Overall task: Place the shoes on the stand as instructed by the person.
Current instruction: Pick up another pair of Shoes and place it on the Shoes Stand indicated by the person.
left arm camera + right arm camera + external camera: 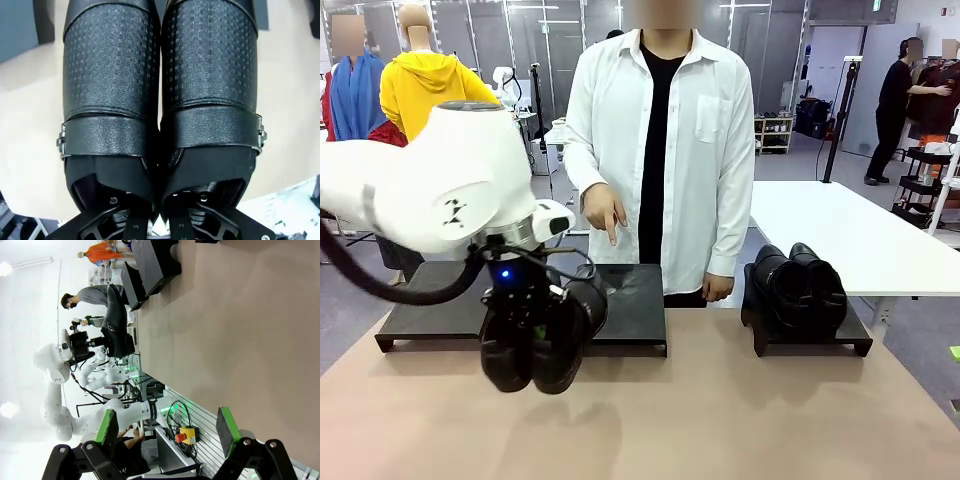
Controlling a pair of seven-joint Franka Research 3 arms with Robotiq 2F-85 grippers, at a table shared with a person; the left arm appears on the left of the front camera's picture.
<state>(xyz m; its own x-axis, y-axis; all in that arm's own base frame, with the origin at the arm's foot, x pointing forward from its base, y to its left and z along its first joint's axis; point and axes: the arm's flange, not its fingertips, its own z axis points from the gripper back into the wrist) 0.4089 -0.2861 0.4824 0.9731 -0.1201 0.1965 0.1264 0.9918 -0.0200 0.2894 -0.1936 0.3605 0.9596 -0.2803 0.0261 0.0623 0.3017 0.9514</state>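
Note:
A pair of glossy black shoes (535, 350) hangs above the tan table (740, 420), held side by side by my left gripper (524, 312), which is shut on them. In the left wrist view the two textured shoes (112, 75) with side buckles run up from my left gripper (160, 212), whose fingers clamp their inner walls. A second pair of shoes (800, 285) rests on the right stand (850, 340). The person (660, 140) points one finger (611, 236) down at the middle stand (635, 300). My right gripper (166, 432) is open and holds nothing.
A left stand (425, 305) sits apart from the middle one behind the held shoes. A white table (840, 235) stands behind at the right. The right wrist view shows the left arm with its shoes (116, 330) and the black stands (150, 265) over bare tabletop.

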